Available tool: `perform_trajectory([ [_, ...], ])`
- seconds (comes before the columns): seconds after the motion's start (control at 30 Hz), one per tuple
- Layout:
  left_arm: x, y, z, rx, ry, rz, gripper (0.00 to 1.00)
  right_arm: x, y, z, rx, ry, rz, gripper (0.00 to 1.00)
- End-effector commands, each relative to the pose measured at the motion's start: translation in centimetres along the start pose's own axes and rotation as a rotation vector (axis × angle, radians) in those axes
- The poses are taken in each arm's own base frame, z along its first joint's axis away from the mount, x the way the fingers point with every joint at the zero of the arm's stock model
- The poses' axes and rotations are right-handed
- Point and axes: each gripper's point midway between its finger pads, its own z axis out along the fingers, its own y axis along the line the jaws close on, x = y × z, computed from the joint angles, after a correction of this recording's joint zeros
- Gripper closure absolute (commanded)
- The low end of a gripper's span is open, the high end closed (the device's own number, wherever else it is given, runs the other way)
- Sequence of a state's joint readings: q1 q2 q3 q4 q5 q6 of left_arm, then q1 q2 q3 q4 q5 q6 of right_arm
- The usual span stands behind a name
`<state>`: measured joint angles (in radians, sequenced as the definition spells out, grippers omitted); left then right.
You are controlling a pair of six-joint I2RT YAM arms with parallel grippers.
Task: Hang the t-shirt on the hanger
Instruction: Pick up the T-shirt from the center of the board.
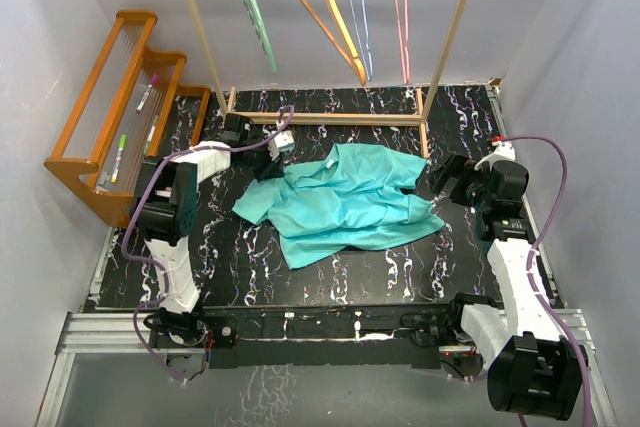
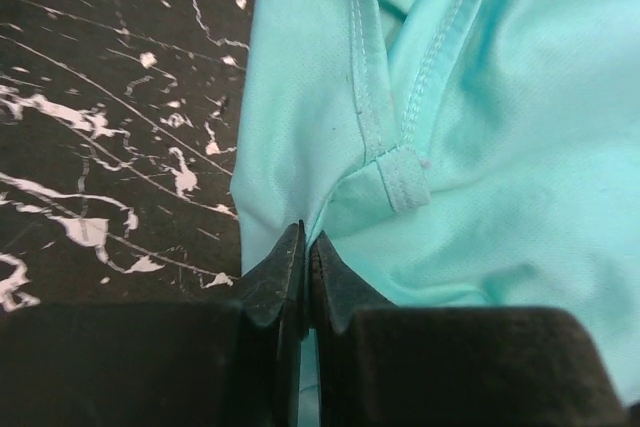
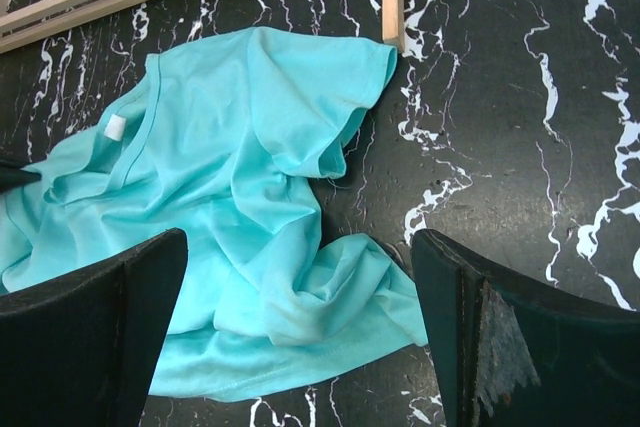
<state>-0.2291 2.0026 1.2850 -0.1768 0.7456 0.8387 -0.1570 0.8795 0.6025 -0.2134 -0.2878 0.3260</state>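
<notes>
- The t-shirt (image 1: pixel 345 202) lies crumpled on the black marbled worktop (image 1: pixel 250 257), in its middle, between the two arms. It is not on any hanger.
- A small white label (image 3: pixel 115 127) shows inside its collar.
- The left gripper (image 2: pixel 305 247) sits at the shirt's upper left edge. Its jaws are pressed together with a fold of the teal cloth pinched between them, just beside a stitched seam.
- The right gripper (image 3: pixel 298 237) hangs over the shirt's right side with its jaws spread wide, holding nothing. One sleeve and a rumpled hem lie below the gap.
- The hanger (image 1: pixel 250 7), pale mint, hangs from the rail of a light wooden clothes stand (image 1: pixel 330 117) at the far edge of the worktop.
- On the same rail hang an orange wooden hanger (image 1: pixel 325 7), a thin blue wire hanger (image 1: pixel 358 7) and a thin pink wire hanger (image 1: pixel 402 7).
- The shirt's far sleeve lies close to the foot of the stand.
- An orange wooden stepped rack (image 1: pixel 95 72) stands along the left wall. It holds a few marker pens, among them a pink-tipped marker (image 1: pixel 147 95) on an upper step and a green marker (image 1: pixel 120 152) lower down.
</notes>
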Motion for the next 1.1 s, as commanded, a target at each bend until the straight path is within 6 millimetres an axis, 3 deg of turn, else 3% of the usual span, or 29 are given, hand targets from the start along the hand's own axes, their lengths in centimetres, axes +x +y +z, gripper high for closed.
perform_trajectory([
  [0.0, -8.2, 0.3, -5.2, -0.055, -0.152, 0.038, 1.0, -4.3, 2.4, -0.5, -0.086, -0.092, -0.095, 0.02],
  [0.13, -11.1, -1.3, -8.1, -0.03, -0.168, 0.011, 1.0, -5.5, 3.7, -0.7, -0.147, -0.1, -0.158, 0.02],
  [0.47, -13.9, -6.1, -12.6, 0.079, -0.148, -0.07, 1.0, -7.1, 8.7, -2.3, -0.378, -0.112, -0.31, 0.02],
  [0.8, -15.7, -8.3, -15.7, 0.097, -0.124, -0.089, 1.0, -8.3, 16.8, -5.1, -0.545, -0.144, -0.456, 0.02],
  [0.93, -15.8, -8.9, -16.5, 0.072, -0.125, -0.103, 1.0, -10.1, 19.8, -6.3, -0.587, -0.192, -0.464, 0.02],
  [1.07, -15.3, -9.4, -16.7, 0.042, -0.133, -0.104, 1.0, -13.4, 23.6, -7.2, -0.648, -0.278, -0.461, 0.02],
])
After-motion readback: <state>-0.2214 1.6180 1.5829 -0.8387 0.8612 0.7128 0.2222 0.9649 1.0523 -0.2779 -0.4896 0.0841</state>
